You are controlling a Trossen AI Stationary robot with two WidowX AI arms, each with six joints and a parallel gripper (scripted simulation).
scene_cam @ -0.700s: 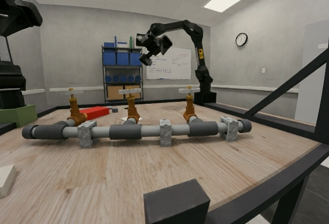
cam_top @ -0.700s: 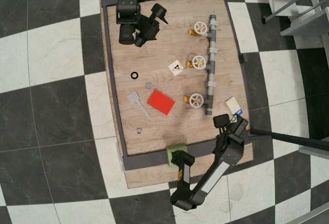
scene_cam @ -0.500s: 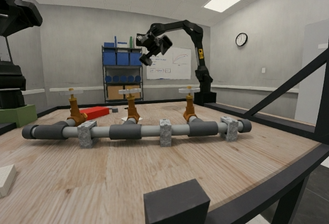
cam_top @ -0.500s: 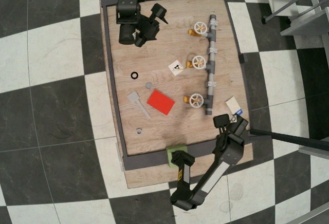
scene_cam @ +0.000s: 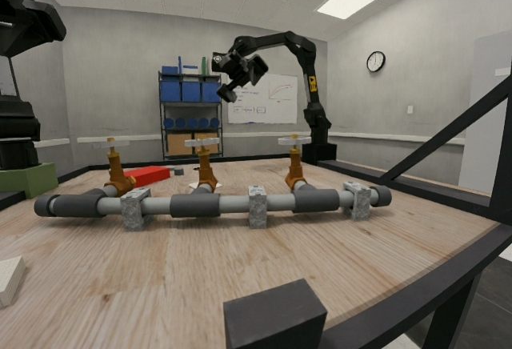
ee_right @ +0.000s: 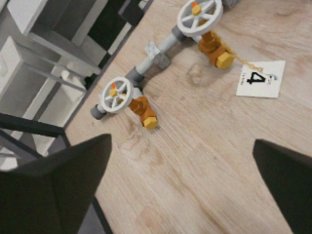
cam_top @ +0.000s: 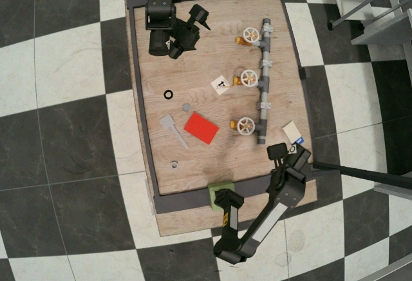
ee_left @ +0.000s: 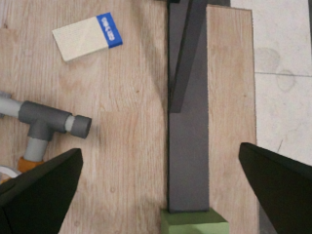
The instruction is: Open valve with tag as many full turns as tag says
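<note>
Wooden tabletop [cam_top: 199, 61] [scene_cam: 198, 262] [ee_left: 122, 146] [ee_right: 195, 171], 3 valves [cam_top: 248, 78] [scene_cam: 205, 167] [ee_left: 30, 164] [ee_right: 212, 45], 1 tag [cam_top: 217, 86] [scene_cam: 194, 186] [ee_right: 249, 88], left hand [cam_top: 288, 153] [scene_cam: 45, 22] [ee_left: 161, 153] wide, right hand [cam_top: 203, 38] [scene_cam: 244, 84] [ee_right: 182, 141] wide
</note>
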